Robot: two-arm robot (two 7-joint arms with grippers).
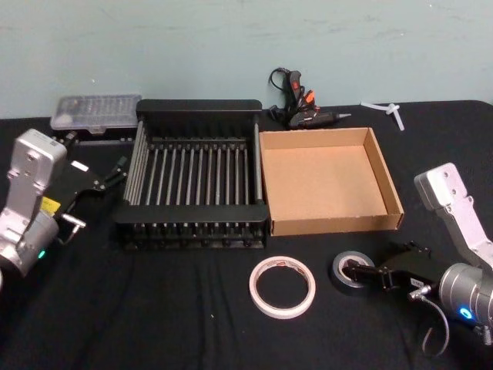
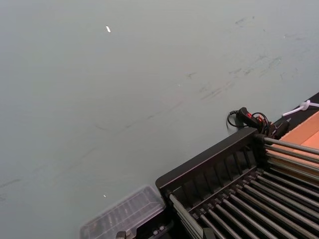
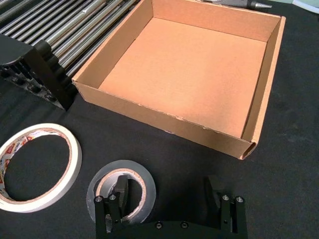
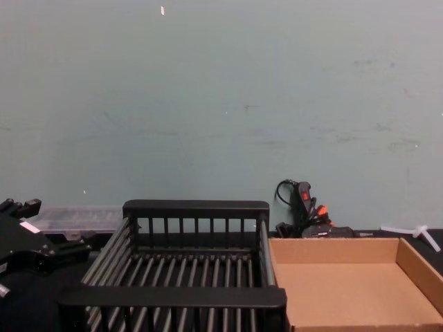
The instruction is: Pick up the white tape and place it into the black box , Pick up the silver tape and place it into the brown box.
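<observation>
Silver-grey casings are seen on both arms, each lit by a small blue-green light. The left gripper (image 1: 115, 171) and right gripper (image 3: 166, 197) are matt black, with small screws at 6 o'clock in the right wrist view.

Open cloth between silver tape (image 1: 351, 271) and brown box (image 1: 333, 223); white tape (image 1: 282, 287) just beside.

It looked like a workshop or robotics lab bench. A table (image 1: 154, 308) draped in black cloth stood against a bare, scuffed pale blue-green wall (image 4: 221, 104). Along the far edge lay workshop gear: a black glue gun (image 1: 296, 104) with orange trim and a coiled cord, and at the far left a clear plastic parts case (image 1: 96, 112). White plastic pieces (image 1: 385, 109) lay at the far right.
</observation>
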